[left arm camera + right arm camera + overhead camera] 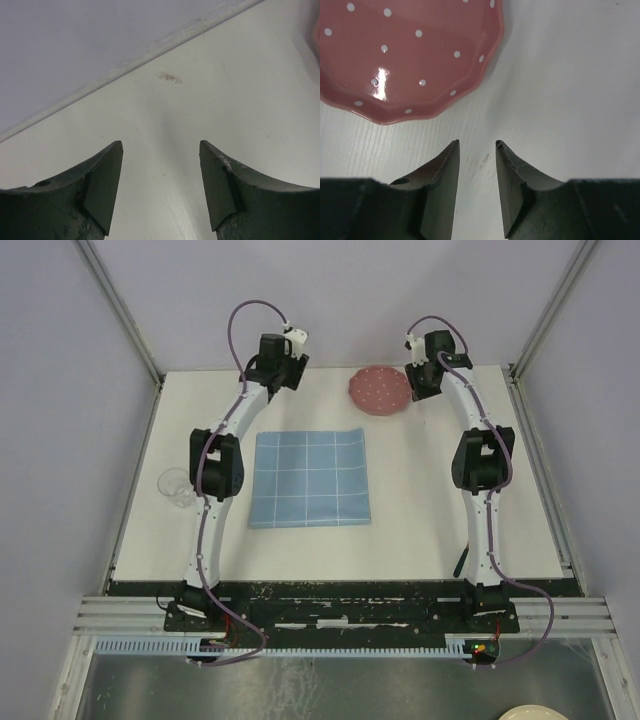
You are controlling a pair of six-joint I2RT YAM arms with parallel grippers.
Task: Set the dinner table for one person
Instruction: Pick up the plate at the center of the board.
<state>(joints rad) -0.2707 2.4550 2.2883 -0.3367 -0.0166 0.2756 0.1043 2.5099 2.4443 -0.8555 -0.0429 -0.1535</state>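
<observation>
The right gripper (477,143) hangs low over the large flat matte white square dinner table (420,500), which fills the cell beneath both arms. Its jaws are parted by a narrow gap with nothing between them. Starting from the near side, a small clear drinking glass (177,487) stands at the left edge, just beside the left arm's elbow. Further in, a blue grid-patterned cloth placemat (310,478) lies flat between the two arms with nothing on it. Beyond that, near the far edge, sits a glossy round pink ceramic plate with white dots and a scalloped rim (405,55), just ahead and to the left of the right fingertips and not touching them. The left gripper (160,143) is over bare tabletop by the far edge, its jaws spread wide and empty. The likely trouble is the plate. It lies flat with a low, slick rim, so jaws that come in too high or too shallow could shove it toward the far edge rather than catch it. A thin pinch on the rim could also let it tilt and slip on the way to the placemat. A careless swing of the left arm could knock the glass over.
</observation>
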